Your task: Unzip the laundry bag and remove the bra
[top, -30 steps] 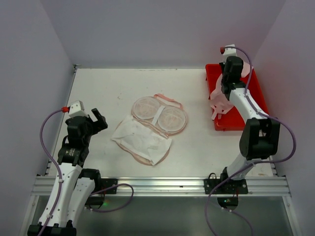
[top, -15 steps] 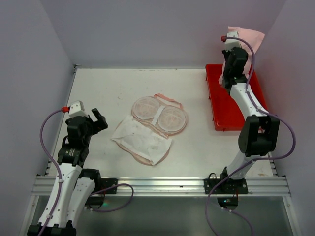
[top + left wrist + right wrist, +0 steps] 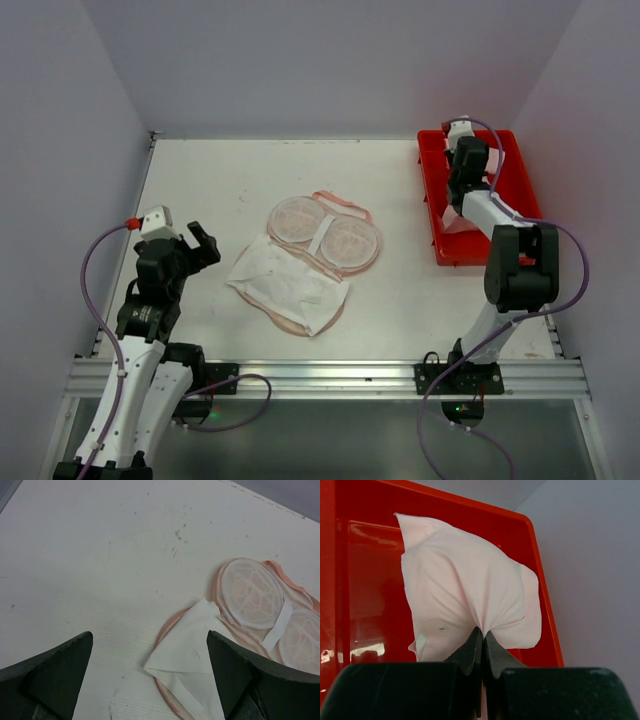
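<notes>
The right gripper has its jaws pinched together on a fold of the bra, and the pale pink fabric fans out from the fingertips in gathered creases. The bra is over the red tray at the far right of the table, spreading ahead of the gripper toward the tray's far wall. Whether it rests on the tray floor cannot be told. In the overhead view the right arm reaches over the tray, and a bit of pale fabric shows beside it near the tray's left wall.

The left gripper hovers with its jaws wide apart and nothing between them, well above the left side of the table. The laundry bag lies spread open near the middle of the table, its two round mesh-lined lobes facing up and a white panel folded out toward the near edge. The bag lies ahead and to the right of the left gripper, apart from it, and well apart from the tray
</notes>
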You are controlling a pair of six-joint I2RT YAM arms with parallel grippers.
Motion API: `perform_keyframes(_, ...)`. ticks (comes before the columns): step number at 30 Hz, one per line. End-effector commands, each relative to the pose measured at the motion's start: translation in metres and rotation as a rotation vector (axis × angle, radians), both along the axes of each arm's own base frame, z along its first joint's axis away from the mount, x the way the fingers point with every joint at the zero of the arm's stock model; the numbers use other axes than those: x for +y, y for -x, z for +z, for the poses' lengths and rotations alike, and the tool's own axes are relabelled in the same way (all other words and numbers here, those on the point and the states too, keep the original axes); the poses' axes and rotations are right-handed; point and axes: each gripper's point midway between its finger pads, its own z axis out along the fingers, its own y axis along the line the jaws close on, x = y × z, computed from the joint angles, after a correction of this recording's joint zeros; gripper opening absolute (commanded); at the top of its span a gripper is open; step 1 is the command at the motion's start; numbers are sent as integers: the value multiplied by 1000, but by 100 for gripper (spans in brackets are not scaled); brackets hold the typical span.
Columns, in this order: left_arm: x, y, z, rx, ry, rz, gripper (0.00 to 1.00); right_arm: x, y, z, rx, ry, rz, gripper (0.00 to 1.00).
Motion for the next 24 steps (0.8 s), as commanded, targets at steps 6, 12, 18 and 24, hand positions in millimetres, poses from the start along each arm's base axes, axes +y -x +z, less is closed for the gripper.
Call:
perform_keyframes(6,-2,1,7,-27,-9,-11,100,5,-9,1,-9,-69,4,0)
perform_keyframes(12,-3,1,7,-28,-8,-19,100,6,-11,10,6,-147,-51,73)
perform_keyframes(18,-4,0,6,-25,-5,-24,100,47,3,61,-30,-257,-59,95)
perform_keyframes(24,-6,-1,1,-3,-4,-33,100,200,58,58,140,-441,324,98)
